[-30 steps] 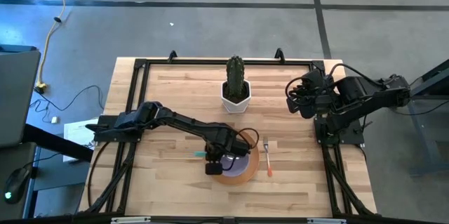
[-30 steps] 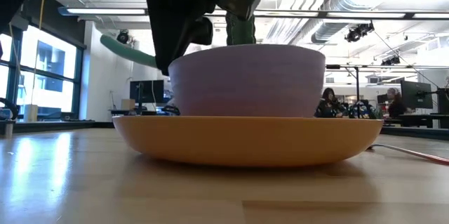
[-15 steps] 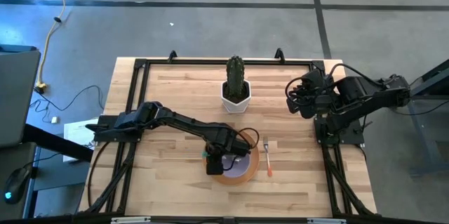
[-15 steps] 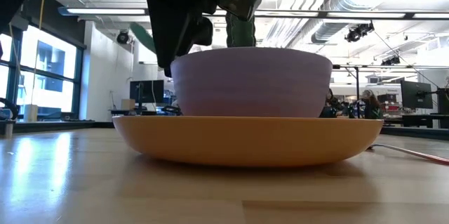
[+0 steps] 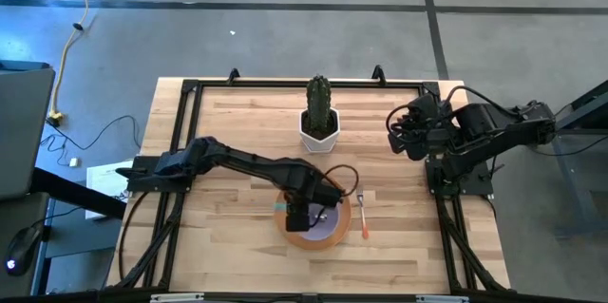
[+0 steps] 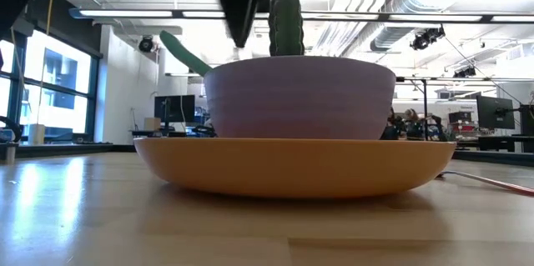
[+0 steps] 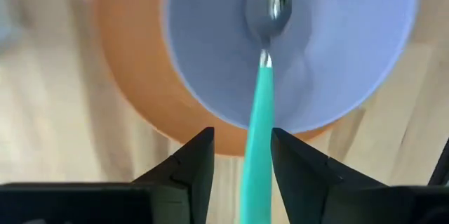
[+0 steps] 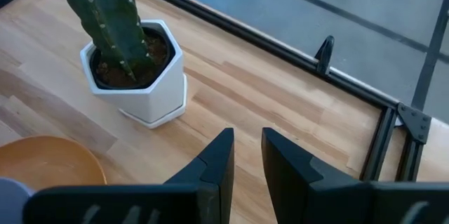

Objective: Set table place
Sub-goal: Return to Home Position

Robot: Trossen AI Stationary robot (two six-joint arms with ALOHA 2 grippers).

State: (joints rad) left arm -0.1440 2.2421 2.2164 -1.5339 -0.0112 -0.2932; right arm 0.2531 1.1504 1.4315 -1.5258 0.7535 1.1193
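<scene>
The round orange plate (image 5: 294, 236) lies on the light wood table (image 5: 212, 110) and the lavender bowl (image 5: 330, 224) stands on it. The green-handled spoon (image 7: 257, 126) rests in the bowl, its metal end (image 7: 273, 3) on the bowl's floor. Its handle (image 6: 185, 53) slants up over the rim toward the table's left. My left gripper (image 5: 302, 216) hovers over the bowl's left rim, open. In the left wrist view (image 7: 242, 136) its fingers stand either side of the handle with a gap showing. The orange-handled fork (image 5: 363, 216) lies right of the plate. My right gripper (image 8: 248, 136), open by a narrow gap, waits empty at the far right (image 5: 397, 132).
A cactus in a white pot (image 5: 319, 118) stands at the table's far middle, behind the plate; it also shows in the right wrist view (image 8: 133, 62). A black frame rail (image 5: 190, 132) runs around the table. Bare wood lies left of the plate and along the near edge.
My left gripper has gone toward the table's right edge, over the bowl, and a little up. The spoon's handle has tipped from a low slant to a steeper one on the bowl's rim. It has stayed there while the gripper went on, so the gripper has let go.
</scene>
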